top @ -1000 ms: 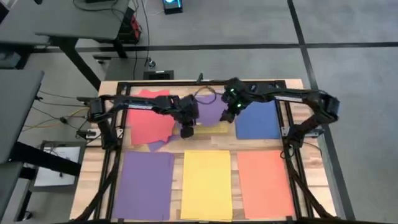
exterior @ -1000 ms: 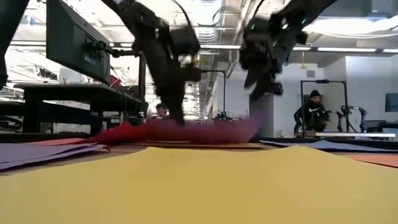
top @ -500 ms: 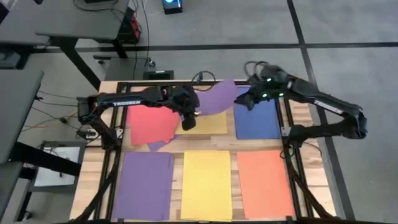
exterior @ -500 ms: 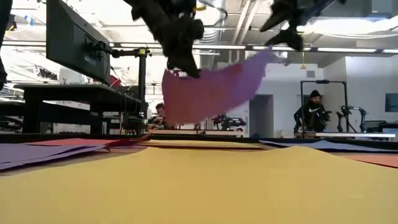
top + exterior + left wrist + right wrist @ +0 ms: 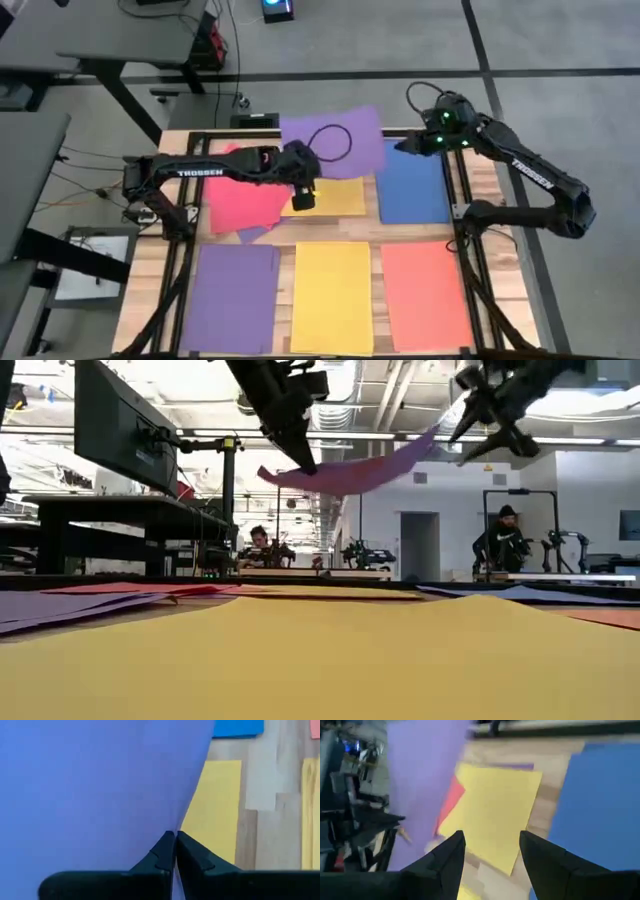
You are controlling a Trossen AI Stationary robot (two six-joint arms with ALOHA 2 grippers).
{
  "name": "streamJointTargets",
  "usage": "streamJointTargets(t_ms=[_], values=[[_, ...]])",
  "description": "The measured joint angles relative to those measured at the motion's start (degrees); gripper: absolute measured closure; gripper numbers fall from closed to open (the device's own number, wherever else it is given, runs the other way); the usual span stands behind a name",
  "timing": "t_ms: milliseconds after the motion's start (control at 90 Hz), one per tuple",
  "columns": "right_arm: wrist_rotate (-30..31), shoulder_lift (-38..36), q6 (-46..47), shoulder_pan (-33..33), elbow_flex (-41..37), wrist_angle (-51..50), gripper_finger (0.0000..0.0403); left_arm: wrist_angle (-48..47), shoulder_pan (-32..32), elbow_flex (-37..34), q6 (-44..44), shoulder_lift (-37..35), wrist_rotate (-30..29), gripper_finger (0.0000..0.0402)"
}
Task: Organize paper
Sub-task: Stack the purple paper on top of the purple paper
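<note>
Yellow front sheet: a yellow sheet point(image 5: 332, 296) lay flat at the near edge of the wooden table point(image 5: 478, 345), between a purple sheet point(image 5: 236, 298) on its left and an orange sheet point(image 5: 425, 294) on its right.

Middle row: a second yellow sheet point(image 5: 338, 196) lay behind it, with a loose heap of red sheets point(image 5: 240, 198) to its left and a blue sheet point(image 5: 412, 185) to its right.

Left arm pose: it reached in from the table's left side, stretched almost level across the red heap.

Left gripper point(image 5: 175, 836): its two dark fingers were pressed together on a corner of the lifted purple sheet point(image 5: 332, 142).

Lifted purple sheet: it hung in the air above the far half of the table, sagging in a shallow curve in the low view point(image 5: 352, 472), well clear of the sheets below.

Right arm pose: it rose from the table's right side and bent back over the far right corner, above the blue sheet.

Right gripper point(image 5: 491, 843): its fingers stood apart with nothing between them, raised clear of the table just beside the purple sheet's right edge.

Room behind: two people point(image 5: 502, 540) sat at benches beyond the table.
</note>
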Motion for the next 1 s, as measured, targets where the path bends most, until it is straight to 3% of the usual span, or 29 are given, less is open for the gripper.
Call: streamJointTargets(t_ms=[300, 589, 722, 889, 1000], values=[[-5.26, 6.26, 2.11, 0.37, -2.01, 15.6, 0.0205, 0.02, 0.29, 0.0, 1.31, 0.02, -0.02, 0.0401], [-5.94, 12.33, 0.06, 0.6, -2.08, 15.41, 0.0186, 0.13, 0.3, 0.0, 2.15, 0.02, -0.02, 0.0401], [-11.18, 10.69, -1.19, -1.23, -2.08, 11.64, 0.0186, -0.38, 0.3, 0.0, 1.88, -0.01, -0.12, 0.0401], [-10.76, 9.16, -3.63, -3.18, -1.99, 3.11, 0.0186, 0.93, 0.3, 0.0, 1.83, -0.51, -1.98, 0.0401], [-10.11, 9.16, -3.72, -3.0, -2.21, 2.64, 0.0186, 2.12, 0.3, 0.0, 1.84, -0.55, -2.15, 0.0401]])
